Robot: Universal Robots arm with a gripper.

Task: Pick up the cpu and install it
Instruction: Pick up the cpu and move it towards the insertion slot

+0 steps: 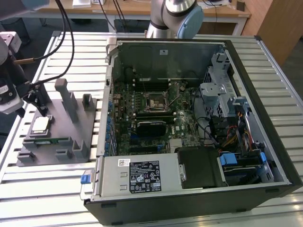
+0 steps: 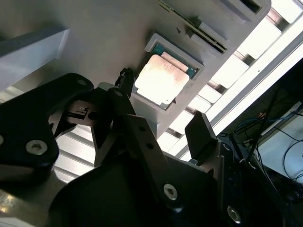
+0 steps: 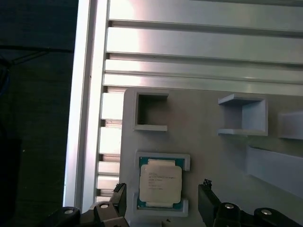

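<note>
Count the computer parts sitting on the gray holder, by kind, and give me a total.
cpu: 1
memory stick: 1
Total on the gray holder: 2

The cpu [image 1: 40, 124], square and silvery-topped with a thin greenish rim, lies flat, apparently seated in a grey holder [image 1: 59, 126], at nine o'clock from the case [image 1: 199, 201].

Exterior view: bright, even light. Second wrist view: glare washes out the cpu [image 2: 161, 80] and slats [image 2: 228, 72]; foreground in deep shadow.
</note>
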